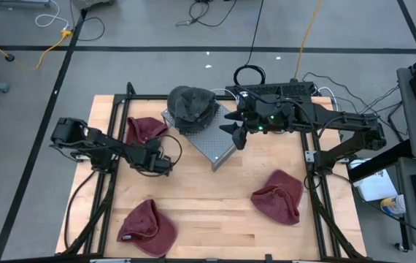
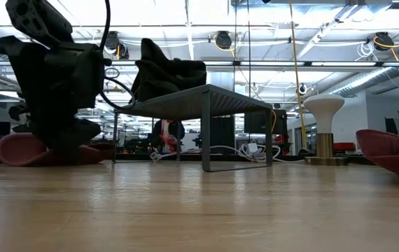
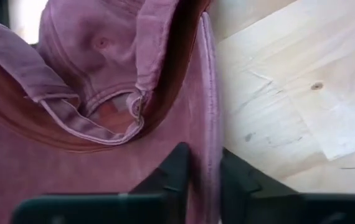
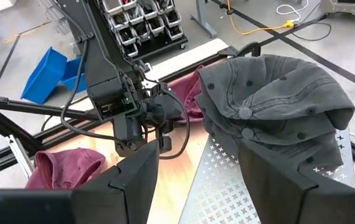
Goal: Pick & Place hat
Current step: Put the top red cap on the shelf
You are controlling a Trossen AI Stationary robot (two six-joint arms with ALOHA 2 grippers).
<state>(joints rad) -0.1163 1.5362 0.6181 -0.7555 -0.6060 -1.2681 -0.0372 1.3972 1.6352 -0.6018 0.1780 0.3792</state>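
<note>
A maroon hat (image 1: 146, 130) lies on the table's left half, next to a grey perforated metal stand (image 1: 212, 142). Dark grey hats (image 1: 192, 106) are piled on that stand's top (image 4: 227, 174). My left gripper (image 1: 160, 162) is at the maroon hat's near side and shut on its brim (image 3: 203, 124); the hat's underside and strap (image 3: 96, 121) fill the left wrist view. My right gripper (image 4: 199, 180) hovers open above the stand's right side (image 1: 237, 133), just right of the grey hats (image 4: 277, 93). My left gripper pinches the maroon hat's brim at its stitched edge (image 3: 206, 177) between its two fingers (image 3: 174, 171), one finger on each face of the brim. In the low view the hat (image 2: 17, 150) sits at table level beside the gripper.
Two more maroon hats lie on the table, one near the front left (image 1: 147, 228) and one at the right (image 1: 279, 196). The wooden table (image 1: 215, 219) has bare room between them. Black frame rails (image 1: 106, 146) run along both sides.
</note>
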